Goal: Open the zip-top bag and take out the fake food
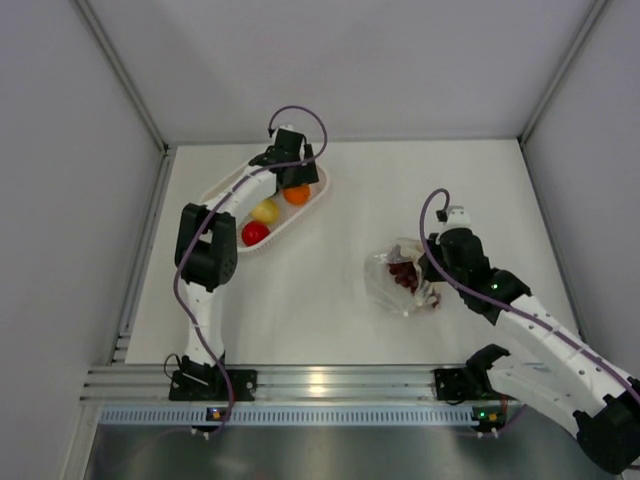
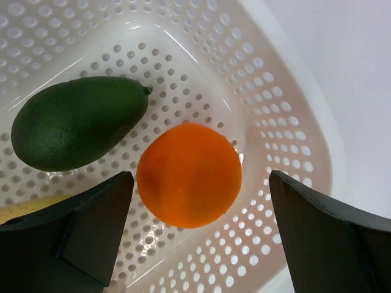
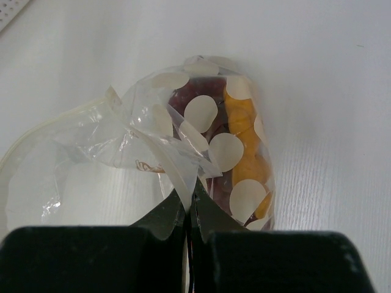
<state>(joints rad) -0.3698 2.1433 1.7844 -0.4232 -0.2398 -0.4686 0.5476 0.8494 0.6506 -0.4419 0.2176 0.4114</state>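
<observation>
Left, fruit (image 1: 255,233) in basket (image 1: 286,222); right, well apart, bag (image 1: 395,280).

Your left arm (image 1: 205,255) stretches far forward, its left gripper (image 2: 200,180) spread wide; your right gripper (image 3: 189,204) is pinched tight, apparently tilted downward.

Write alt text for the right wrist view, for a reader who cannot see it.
The right gripper has its black fingers pinched shut on a fold of the clear, white-dotted zip-top bag, which is held up by its rim over the white table. Through the plastic show a dark purple grape bunch and an orange-yellow piece.
</observation>
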